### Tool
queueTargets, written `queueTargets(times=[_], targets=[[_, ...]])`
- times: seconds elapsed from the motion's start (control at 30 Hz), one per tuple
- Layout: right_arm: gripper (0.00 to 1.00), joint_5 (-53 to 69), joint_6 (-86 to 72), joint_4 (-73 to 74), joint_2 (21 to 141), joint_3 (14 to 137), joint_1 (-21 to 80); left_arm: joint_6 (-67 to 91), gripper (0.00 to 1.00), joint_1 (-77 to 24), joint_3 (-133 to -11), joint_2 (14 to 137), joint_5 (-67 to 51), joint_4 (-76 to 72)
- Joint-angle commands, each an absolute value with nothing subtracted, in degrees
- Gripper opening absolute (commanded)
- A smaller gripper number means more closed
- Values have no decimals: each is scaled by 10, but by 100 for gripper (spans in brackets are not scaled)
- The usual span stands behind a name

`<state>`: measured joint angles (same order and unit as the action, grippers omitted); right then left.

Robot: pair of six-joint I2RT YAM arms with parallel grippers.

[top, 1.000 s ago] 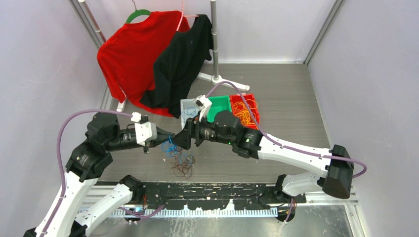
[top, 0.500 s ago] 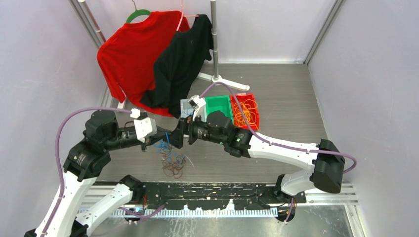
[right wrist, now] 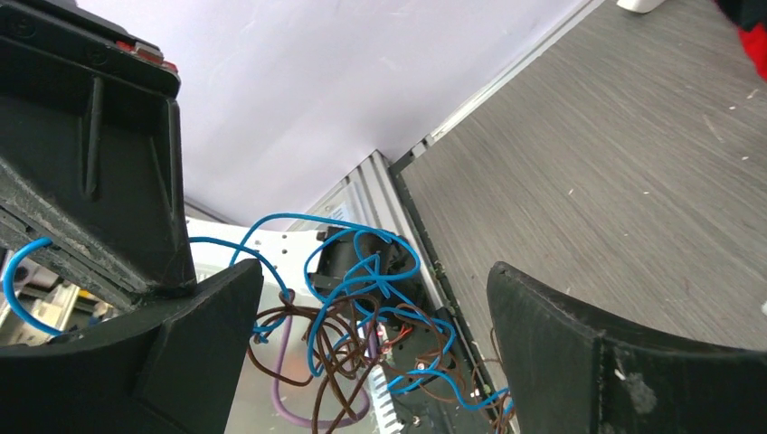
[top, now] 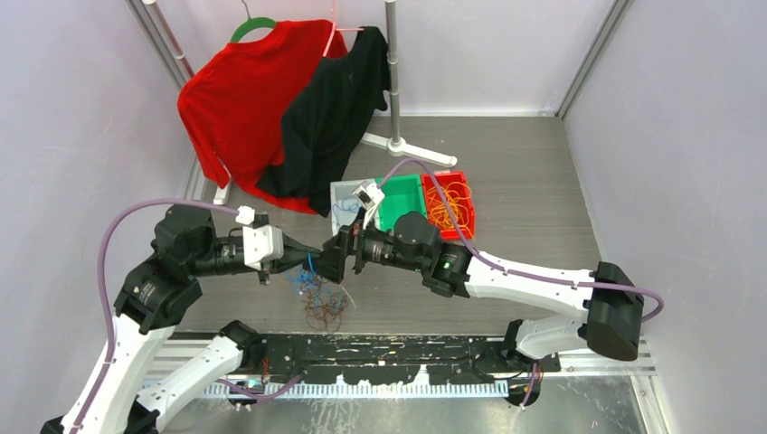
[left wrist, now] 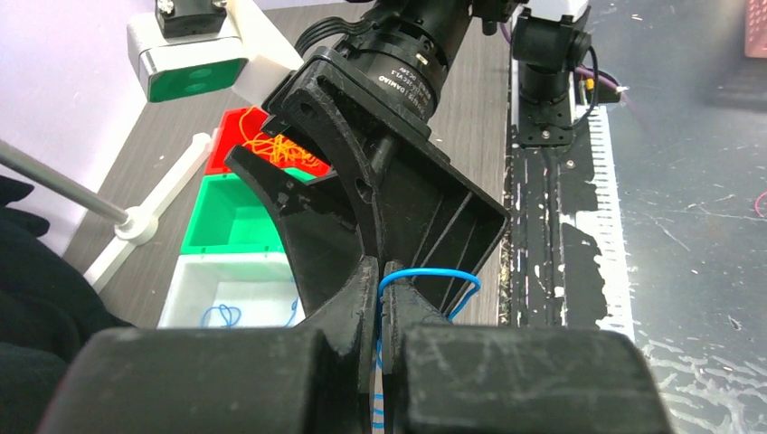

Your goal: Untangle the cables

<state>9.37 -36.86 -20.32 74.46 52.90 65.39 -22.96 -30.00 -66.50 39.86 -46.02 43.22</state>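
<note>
Two hands at mid-frame: left hand [top: 309, 262], right hand [top: 336, 259]. Three bins right of centre: white bin [top: 342, 190], green bin [top: 403, 195], red bin [top: 449, 176]. Two shirts upper left: red shirt [top: 235, 108], black shirt [top: 335, 108]. Three cable bunches: blue-brown tangle [top: 321, 303], orange bunch [top: 445, 208], blue bunch [top: 345, 208].

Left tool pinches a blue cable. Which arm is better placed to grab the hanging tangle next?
Right, likely. The right tool is wide open with the tangle hanging between its fingers; the left tool is shut on the blue cable, so regrasping would drop it.
</note>
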Motion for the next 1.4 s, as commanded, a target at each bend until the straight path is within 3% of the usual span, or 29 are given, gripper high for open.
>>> queueTargets(times=[0.0, 0.3, 0.53, 0.77, 1.1, 1.37], targets=[[100, 223, -378, -290, 711, 524, 681, -246, 0, -293, -681, 418, -412, 372], [100, 176, -376, -282, 658, 481, 674, -244, 0, -293, -689, 414, -409, 373], [100, 198, -388, -298, 704, 518, 675, -233, 0, -293, -690, 418, -408, 361], [99, 134, -377, -289, 726, 539, 674, -227, 0, -293, -698, 418, -409, 359], [98, 170, -447, -337, 620, 431, 617, -227, 0, -293, -703, 404, -414, 363], [96, 195, -433, -243, 649, 499, 584, -223, 0, -293, -704, 406, -418, 358]])
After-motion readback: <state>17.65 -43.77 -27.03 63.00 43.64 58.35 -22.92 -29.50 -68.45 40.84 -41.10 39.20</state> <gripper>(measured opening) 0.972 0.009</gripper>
